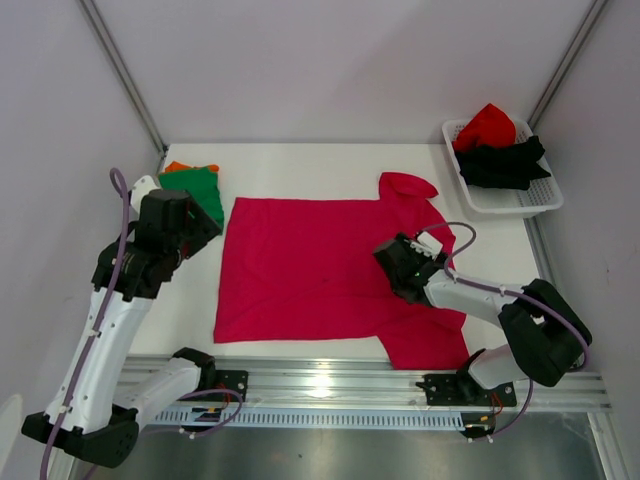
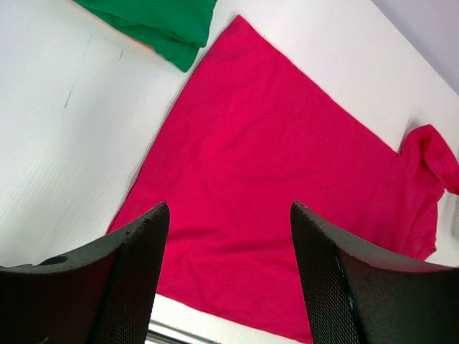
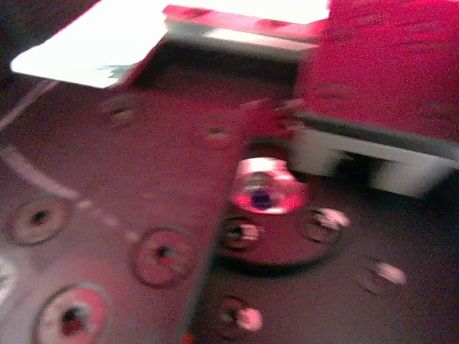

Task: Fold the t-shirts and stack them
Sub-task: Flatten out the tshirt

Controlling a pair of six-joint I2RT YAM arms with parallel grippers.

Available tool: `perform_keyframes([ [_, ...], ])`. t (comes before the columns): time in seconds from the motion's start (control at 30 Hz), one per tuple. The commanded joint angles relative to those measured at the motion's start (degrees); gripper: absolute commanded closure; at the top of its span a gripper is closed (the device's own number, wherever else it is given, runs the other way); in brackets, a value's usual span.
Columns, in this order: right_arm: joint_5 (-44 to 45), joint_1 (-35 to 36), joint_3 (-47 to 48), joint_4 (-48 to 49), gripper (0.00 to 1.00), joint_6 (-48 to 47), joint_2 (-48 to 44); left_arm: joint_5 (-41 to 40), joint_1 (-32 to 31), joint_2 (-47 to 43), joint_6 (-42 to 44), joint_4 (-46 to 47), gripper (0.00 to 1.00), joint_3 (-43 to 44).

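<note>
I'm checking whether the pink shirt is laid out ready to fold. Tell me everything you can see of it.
The magenta-pink t-shirt is plain soft cloth, spread flat and unfolded on the white table, hem toward the left, sleeves on the right. The far sleeve is crumpled; the near one reaches the table's front edge. The right gripper sits low over its right part; whether it touches cannot be told. The green shirt lies close by its far-left corner.

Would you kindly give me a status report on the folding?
Left jaws open beside pink shirt. Right jaws open over its right side. Shirt spread, unfolded. Green shirt beside it, not overlapping.
</note>
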Motion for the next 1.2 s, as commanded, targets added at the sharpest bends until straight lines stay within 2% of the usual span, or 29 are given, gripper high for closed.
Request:
perform_keyframes([
  [0.0,5.9,-0.7,2.5,10.8,0.16,-11.9,0.2,1.1,0.6,0.6,1.9,2.2,0.28,-1.2],
  [0.1,4.0,-3.3,8.8,11.4,0.14,-16.6,3.8,1.6,0.6,1.3,2.3,2.7,0.28,-1.3],
  [0.13,2.5,-4.5,10.6,11.1,0.10,-17.2,4.9,1.6,0.6,1.6,2.4,2.7,0.28,-1.4],
  [0.23,-2.4,-9.6,17.7,9.9,0.03,-15.3,9.6,1.9,0.6,1.6,2.8,3.0,0.28,-1.5],
  [0.3,-7.7,-11.9,20.3,13.2,0.02,-15.0,12.0,2.0,0.6,1.2,3.1,3.8,0.28,-2.4],
  [0.4,-16.1,-16.2,23.0,17.9,0.02,-12.4,15.3,3.1,0.6,-1.1,5.1,7.7,0.24,-5.4],
  [0.43,-17.9,-17.5,25.2,18.4,0.01,-12.3,16.3,3.2,0.6,-1.9,5.3,8.7,0.16,-6.3],
  [0.53,-22.7,-18.4,28.8,19.7,0.01,-13.1,19.6,3.7,0.6,-5.0,6.5,13.7,0.14,-9.6],
  [0.9,-38.6,-21.0,27.5,30.7,0.01,-16.9,22.2,11.3,0.7,-1.5,8.4,18.1,0.14,-10.0],
  [1.03,-39.2,-22.0,28.1,30.0,0.05,-17.3,22.4,11.3,0.7,0.0,8.6,18.4,0.14,-9.7],
  [1.17,-35.6,-23.4,28.2,24.5,0.05,-10.6,22.6,12.0,0.7,1.2,8.5,18.7,0.14,-9.8],
])
